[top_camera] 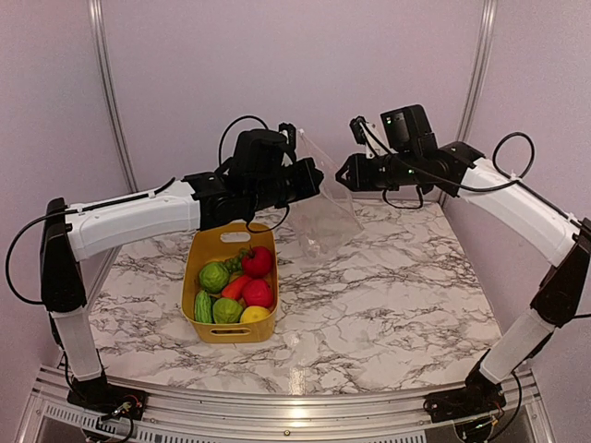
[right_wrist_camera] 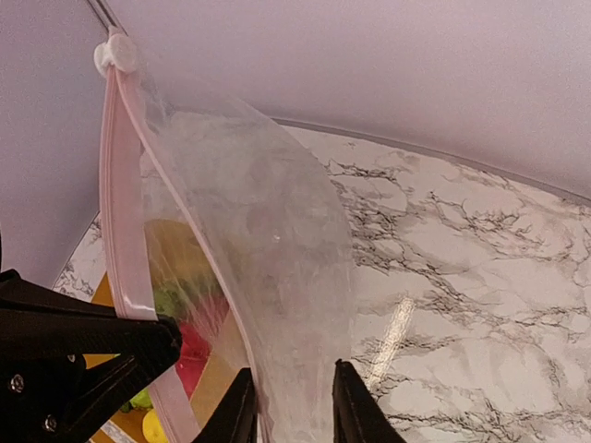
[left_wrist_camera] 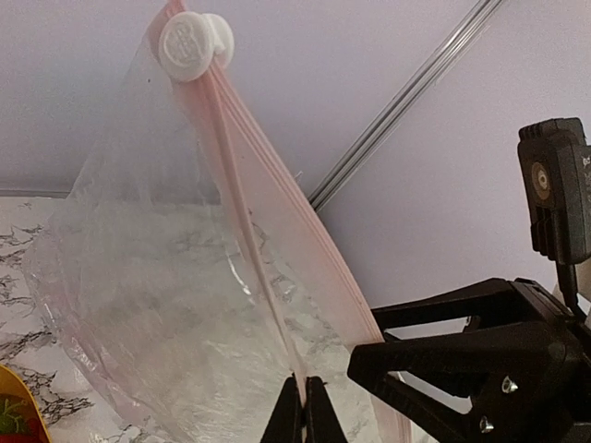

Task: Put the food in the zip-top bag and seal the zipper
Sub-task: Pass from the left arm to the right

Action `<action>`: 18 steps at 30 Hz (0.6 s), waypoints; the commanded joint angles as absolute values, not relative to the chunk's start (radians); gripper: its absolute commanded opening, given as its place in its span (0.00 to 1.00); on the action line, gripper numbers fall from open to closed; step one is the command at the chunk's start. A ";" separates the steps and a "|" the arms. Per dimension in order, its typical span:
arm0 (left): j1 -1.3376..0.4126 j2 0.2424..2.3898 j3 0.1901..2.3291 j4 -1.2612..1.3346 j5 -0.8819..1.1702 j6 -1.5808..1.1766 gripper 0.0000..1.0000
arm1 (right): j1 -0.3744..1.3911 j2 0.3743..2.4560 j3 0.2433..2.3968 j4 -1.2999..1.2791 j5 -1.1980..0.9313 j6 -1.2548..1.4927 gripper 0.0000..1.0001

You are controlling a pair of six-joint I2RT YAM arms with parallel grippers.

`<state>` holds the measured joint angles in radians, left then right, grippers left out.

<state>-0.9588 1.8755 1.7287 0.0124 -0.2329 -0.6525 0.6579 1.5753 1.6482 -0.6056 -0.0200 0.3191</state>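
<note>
Arm bases [top_camera: 97,392] stand closest, at the near edge of the marble surface [top_camera: 397,295]. Just beyond the left one sits the yellow bin [top_camera: 193,268], and all the food [top_camera: 235,286] lies heaped inside it; none is in the bag yet.

Farther back and a little right of the bin, the zip-top bag [top_camera: 328,217] is held up between the two arms. It looks empty. Whether its bottom rests on the surface I cannot tell. The zipper [left_wrist_camera: 286,208] runs steeply, from the white slider [left_wrist_camera: 194,41] at the top corner down to where both claws meet it.

Farthest back, the left claw [left_wrist_camera: 303,392] is clenched on the pink zipper edge, fingers pressed together. The right claw [right_wrist_camera: 294,397] has its fingers apart, with one clear wall of the bag running down between them, close against one finger. It looks released rather than gripping.

From the claws, the food lies down and toward the near left, beneath the left arm, so that arm is nearer to it. The mouth likely needs spreading first.
</note>
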 commanded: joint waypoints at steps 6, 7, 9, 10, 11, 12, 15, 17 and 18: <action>-0.969 1.863 1.695 -0.030 -0.205 -0.646 0.00 | 0.654 1.614 1.700 -0.614 0.107 0.255 0.00; -0.969 1.860 1.690 -0.033 -0.202 -0.644 0.00 | 0.641 1.614 1.702 -0.623 0.127 0.257 0.00; -0.969 1.853 1.680 -0.051 -0.203 -0.644 0.00 | 0.602 1.606 1.704 -0.646 0.168 0.276 0.00; -0.969 1.850 1.678 -0.064 -0.209 -0.645 0.00 | 0.581 1.595 1.701 -0.649 0.176 0.283 0.00; -0.969 1.846 1.675 -0.073 -0.213 -0.645 0.00 | 0.562 1.580 1.694 -0.646 0.192 0.286 0.00; -0.969 1.844 1.672 -0.075 -0.215 -0.645 0.00 | 0.552 1.564 1.684 -0.638 0.206 0.285 0.00; -0.968 1.849 1.671 -0.076 -0.215 -0.648 0.00 | 0.546 1.546 1.678 -0.630 0.213 0.256 0.00; -0.968 1.859 1.681 -0.077 -0.211 -0.655 0.03 | 0.546 1.552 1.680 -0.647 0.204 0.253 0.00; -0.968 1.865 1.688 -0.076 -0.206 -0.656 0.06 | 0.546 1.554 1.676 -0.651 0.198 0.256 0.00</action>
<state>-0.9642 1.8748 1.6798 -0.0441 -0.2138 -0.6514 0.5430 1.5818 1.6585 -0.6228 0.1696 0.2710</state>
